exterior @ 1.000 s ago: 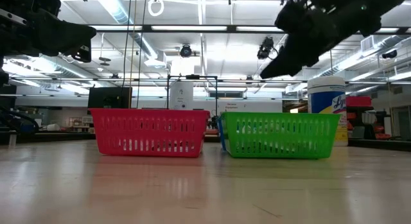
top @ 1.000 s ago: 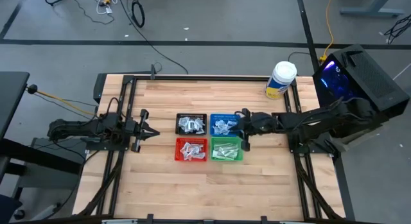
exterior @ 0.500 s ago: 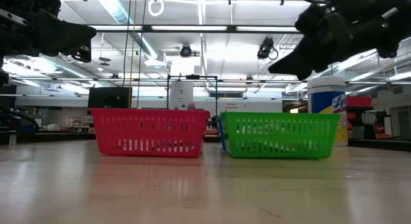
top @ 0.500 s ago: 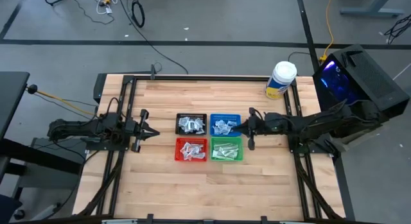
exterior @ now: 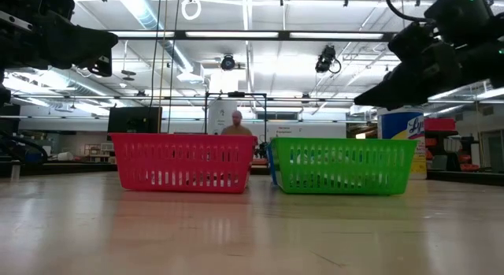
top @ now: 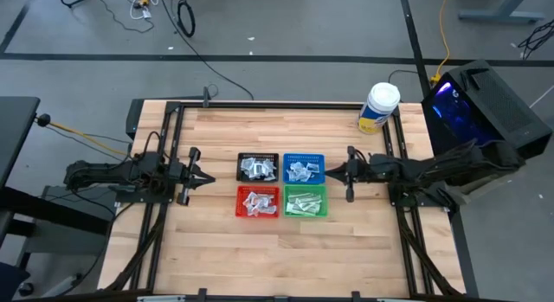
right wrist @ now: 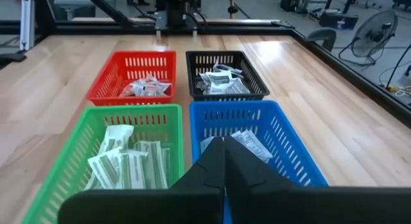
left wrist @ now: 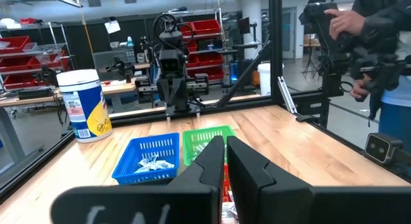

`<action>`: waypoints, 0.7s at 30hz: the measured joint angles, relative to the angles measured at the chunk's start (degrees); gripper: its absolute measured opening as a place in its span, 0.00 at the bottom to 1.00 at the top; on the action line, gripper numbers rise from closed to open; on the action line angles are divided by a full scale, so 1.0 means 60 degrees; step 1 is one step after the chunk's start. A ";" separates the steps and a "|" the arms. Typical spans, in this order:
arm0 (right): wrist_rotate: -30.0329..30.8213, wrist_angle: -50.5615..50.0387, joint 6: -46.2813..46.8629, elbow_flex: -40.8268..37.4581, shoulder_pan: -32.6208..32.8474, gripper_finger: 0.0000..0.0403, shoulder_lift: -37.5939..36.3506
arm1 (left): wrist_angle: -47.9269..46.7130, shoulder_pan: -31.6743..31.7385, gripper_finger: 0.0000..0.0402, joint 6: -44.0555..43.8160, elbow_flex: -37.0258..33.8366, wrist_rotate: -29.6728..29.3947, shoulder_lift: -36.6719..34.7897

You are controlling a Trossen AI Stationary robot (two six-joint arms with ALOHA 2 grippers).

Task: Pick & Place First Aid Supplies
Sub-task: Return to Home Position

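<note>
Four mesh trays stand in a square at the table's middle: black (top: 258, 168), blue (top: 304, 168), red (top: 258, 202) and green (top: 305, 201). Each holds small flat packets of first aid supplies: white-and-green ones in the green tray (right wrist: 125, 163), white ones in the blue tray (right wrist: 247, 144), others in the red tray (right wrist: 146, 87) and the black tray (right wrist: 218, 81). My right gripper (top: 329, 172) hangs shut and empty just right of the blue tray, above the table. My left gripper (top: 208, 176) waits shut and empty left of the trays.
A big white jar with a yellow label (top: 378, 107) stands at the far right corner. Black frame rails (top: 173, 146) run along the table's sides. Bare wood lies near the front edge (top: 277, 259). A person (left wrist: 359, 31) stands beyond the table.
My right gripper has drawn back from over the blue tray's right end toward the table's right edge and has sunk a little. The trays and packets have stayed where they were.
</note>
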 joint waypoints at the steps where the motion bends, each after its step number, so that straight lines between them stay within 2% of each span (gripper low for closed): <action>1: 0.0000 0.0010 0.0000 -0.0089 0.0004 0.00 -0.0121 | 0.0000 0.0002 0.06 0.0000 -0.0001 0.0000 0.0001; 15: -0.0039 -0.0129 -0.0453 -0.1231 0.0004 0.00 -0.1857 | 0.0000 0.0001 0.06 0.0000 -0.0002 0.0000 0.0002; 21: -0.0036 -0.1111 -0.0514 -0.1284 0.0004 0.00 -0.2834 | 0.0004 -0.0001 0.06 0.0000 -0.0003 0.0000 0.0003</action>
